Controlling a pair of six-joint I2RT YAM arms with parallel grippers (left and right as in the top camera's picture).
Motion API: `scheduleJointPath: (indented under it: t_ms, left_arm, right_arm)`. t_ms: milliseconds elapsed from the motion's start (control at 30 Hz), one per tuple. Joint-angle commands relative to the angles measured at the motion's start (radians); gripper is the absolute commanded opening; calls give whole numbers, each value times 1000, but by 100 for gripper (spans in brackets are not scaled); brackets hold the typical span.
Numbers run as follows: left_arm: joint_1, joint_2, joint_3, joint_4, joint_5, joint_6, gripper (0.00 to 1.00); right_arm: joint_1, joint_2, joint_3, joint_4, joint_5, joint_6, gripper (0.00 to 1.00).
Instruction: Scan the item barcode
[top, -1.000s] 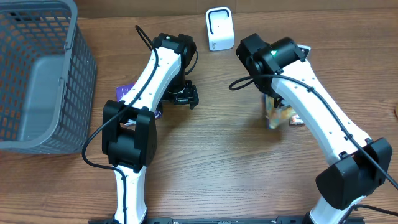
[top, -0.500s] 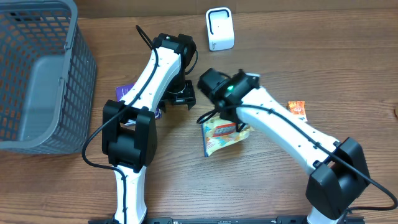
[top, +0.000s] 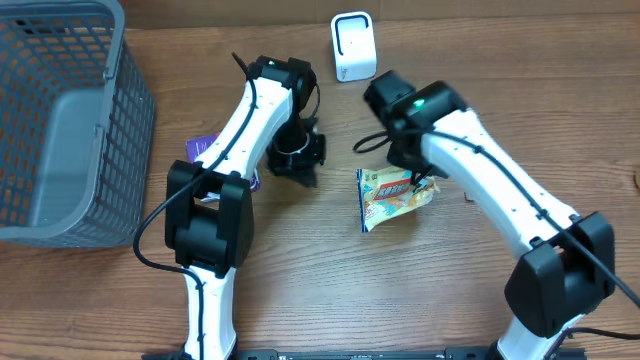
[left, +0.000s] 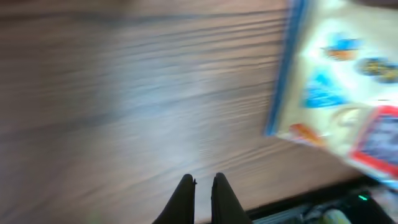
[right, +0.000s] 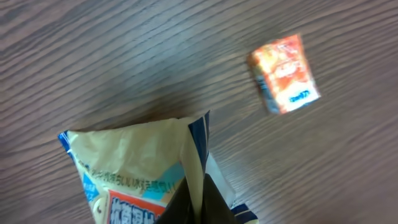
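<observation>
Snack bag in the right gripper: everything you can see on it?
The snack bag is a crinkled, glossy cream pouch with blue edges, orange and blue pictures and a red printed panel. The right gripper is shut on a folded seam at one edge. The bag sits tilted over the wood table, near its middle. No barcode shows. Whether it touches the table cannot be told.

The overhead camera looks straight down from well above and takes in much of the wooden tabletop (top: 330, 290) and both my arms. My left wrist camera looks past my left gripper (left: 203, 182) at the wood from close range, and its picture is blurred. My right wrist camera sits close over the snack bag (right: 137, 168). All 3 views share that bag and the wood.
</observation>
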Motion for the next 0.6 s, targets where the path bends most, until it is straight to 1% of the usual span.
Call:
scheduleJointPath:
  t_ms: [0, 67, 133, 167, 300, 467, 567]
  left_arm:
    - [-48, 5, -101, 101, 253, 59, 4]
    - [-68, 5, -169, 195, 330, 55, 4]
    - [-85, 5, -234, 289, 393, 29, 4]
    - [-92, 5, -271, 348, 401, 1, 4]
    - [-97, 5, -327, 451, 397, -76, 4]
    - [-105, 5, -341, 561, 394, -138, 4]
    - [-122, 5, -341, 653, 394, -174, 4]
  right_arm:
    - [-18, -11, 29, 26, -177, -80, 4]
    - [-32, -11, 29, 35, -230, -82, 4]
    - [-38, -11, 29, 43, -274, -119, 4]
    - [-40, -11, 29, 50, -299, -134, 4]
    - [-39, -11, 32, 56, -319, -153, 4]
    - [-39, -11, 78, 53, -442, -212, 4]
    - [-33, -11, 108, 53, -508, -212, 4]
